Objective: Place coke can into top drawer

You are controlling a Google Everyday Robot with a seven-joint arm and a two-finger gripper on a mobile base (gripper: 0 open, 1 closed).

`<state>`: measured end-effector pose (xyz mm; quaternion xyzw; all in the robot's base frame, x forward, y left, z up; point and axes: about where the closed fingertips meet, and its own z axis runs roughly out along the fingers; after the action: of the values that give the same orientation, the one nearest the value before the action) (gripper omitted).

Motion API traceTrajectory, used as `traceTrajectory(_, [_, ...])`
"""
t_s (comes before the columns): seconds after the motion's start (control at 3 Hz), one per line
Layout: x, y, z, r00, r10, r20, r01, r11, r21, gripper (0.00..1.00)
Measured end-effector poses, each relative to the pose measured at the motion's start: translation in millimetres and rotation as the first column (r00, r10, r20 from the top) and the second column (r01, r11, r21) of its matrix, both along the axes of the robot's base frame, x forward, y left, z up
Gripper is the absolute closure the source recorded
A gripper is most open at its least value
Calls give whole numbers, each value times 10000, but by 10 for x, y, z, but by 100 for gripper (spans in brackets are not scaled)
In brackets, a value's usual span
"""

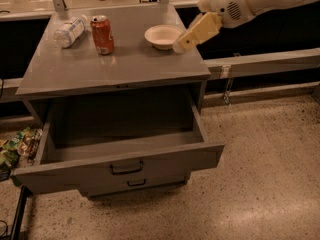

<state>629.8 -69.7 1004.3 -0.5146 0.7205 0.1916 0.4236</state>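
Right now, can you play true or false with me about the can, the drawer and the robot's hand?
1. The can stands upright on top of the cabinet. True.
2. The top drawer is shut. False: it is pulled open, and nothing shows inside it.
3. The gripper is holding the can. False: it hangs over the cabinet's right side, next to the bowl, well apart from the can.
4. The water bottle lies on its side beside the can. True.
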Motion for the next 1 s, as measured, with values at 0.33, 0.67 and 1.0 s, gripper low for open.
traceTrajectory(0.33, [632,611,-129,9998,148,147,-164,9935,1125,0])
traceTrajectory(0.67, [1217,972,-325,9991,-200,376,114,9762,2166,0])
traceTrajectory(1.0, [1245,992,-358,9992,-203,350,123,9765,2153,0])
